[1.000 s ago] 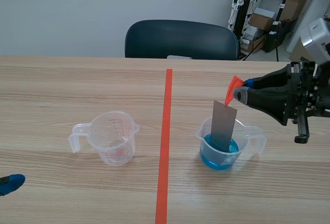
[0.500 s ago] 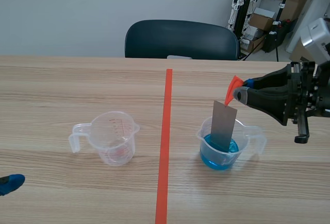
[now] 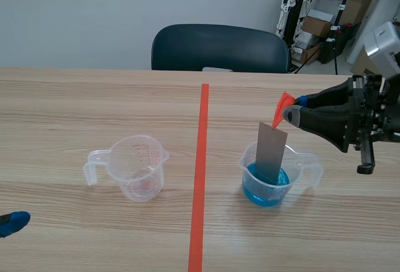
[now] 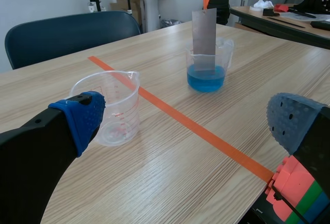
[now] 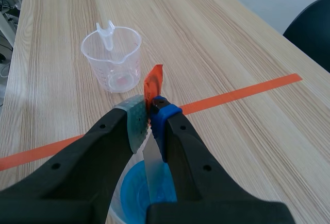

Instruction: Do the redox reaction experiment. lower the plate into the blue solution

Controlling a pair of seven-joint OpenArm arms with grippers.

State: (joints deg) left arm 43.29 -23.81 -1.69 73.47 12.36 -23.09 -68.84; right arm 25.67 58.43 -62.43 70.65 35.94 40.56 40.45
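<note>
- My right wrist view shows the right gripper (image 5: 149, 112) pinching the plate (image 5: 152, 168) just under its orange tab (image 5: 153, 82).
- The scene view shows the plate upright, its lower end inside the beaker (image 3: 310, 164) right of the tape.
- In my left wrist view the left gripper (image 4: 185, 118) is spread wide, holding nothing.
- That beaker holds blue solution (image 3: 265, 194), and the plate seems to reach it.
- The other beaker (image 3: 139, 167) has red graduations I can't read.

- Even, bright light covered the wooden table (image 3: 75, 97).
- The cup of blue solution (image 3: 265, 187) cast only a faint, soft shadow.
- A mild sheen lay on the wood.
</note>
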